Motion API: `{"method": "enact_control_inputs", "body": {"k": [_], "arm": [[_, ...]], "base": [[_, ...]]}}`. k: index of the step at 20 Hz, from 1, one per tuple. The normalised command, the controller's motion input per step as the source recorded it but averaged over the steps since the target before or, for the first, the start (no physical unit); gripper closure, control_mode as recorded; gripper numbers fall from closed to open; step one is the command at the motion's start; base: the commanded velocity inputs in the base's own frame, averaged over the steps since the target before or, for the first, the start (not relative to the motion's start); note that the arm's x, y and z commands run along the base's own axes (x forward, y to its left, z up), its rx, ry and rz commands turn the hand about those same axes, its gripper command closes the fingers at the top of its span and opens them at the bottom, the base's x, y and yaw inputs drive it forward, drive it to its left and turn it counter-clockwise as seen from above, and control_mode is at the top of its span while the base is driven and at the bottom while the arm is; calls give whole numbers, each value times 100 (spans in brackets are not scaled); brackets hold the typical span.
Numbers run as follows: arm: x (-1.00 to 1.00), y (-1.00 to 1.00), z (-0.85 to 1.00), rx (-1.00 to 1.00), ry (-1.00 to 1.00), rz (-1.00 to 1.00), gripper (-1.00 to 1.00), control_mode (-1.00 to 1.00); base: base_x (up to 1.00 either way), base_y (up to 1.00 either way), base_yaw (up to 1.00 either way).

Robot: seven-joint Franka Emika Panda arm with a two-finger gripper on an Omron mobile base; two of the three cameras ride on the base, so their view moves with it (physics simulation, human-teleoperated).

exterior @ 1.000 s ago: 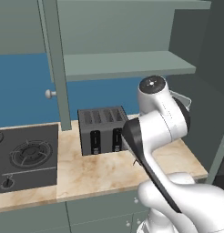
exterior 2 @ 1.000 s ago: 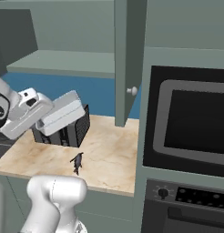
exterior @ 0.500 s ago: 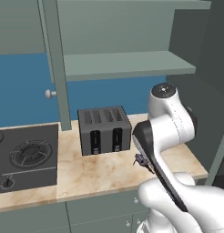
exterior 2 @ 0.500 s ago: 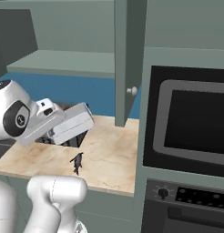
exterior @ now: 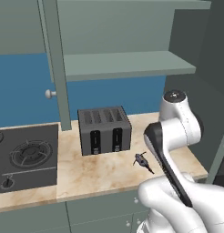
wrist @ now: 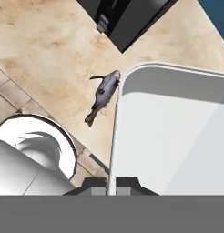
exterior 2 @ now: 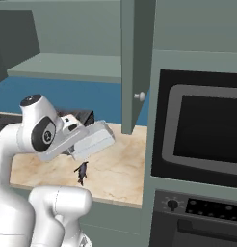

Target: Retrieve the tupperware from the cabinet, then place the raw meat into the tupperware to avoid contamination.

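- Step in hand: tupperware retrieved, being carried down twd counter; two-finger gripper [wrist: 111,183] clamped on rim of pale white rectangular tupperware [wrist: 173,132].
- Tiny dark grey raw meat (a whole fish [exterior: 142,160]) lies on beige marble counter [exterior: 100,170], near-right of boxy dark grey four-slot toaster [exterior: 104,130]; just beside tub in hand view.
- Tall grey-green wall cabinet [exterior: 127,63] open.
- Next: prob. set tub down by meat, release, then pick meat.
- Vs 1 s ago: arm swung right & lower, away from toaster.

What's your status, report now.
Gripper shut on the white tupperware, held above the counter. Raw meat lies on the counter, beside the tupperware's rim in the hand view. Toaster stands just behind; cabinet open.
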Motion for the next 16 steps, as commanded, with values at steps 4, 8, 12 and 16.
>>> {"method": "enact_control_inputs", "body": {"k": [4,8,12,16], "arm": [[27,-22,-43,2,8,6,100,-100],[32,-15,-38,1,10,13,100,-100],[27,-23,-38,0,7,16,100,-100],[25,-24,-40,0,11,17,100,-100]], "base": [[0,0,0],[0,0,0],[0,0,0],[0,0,0]]}}
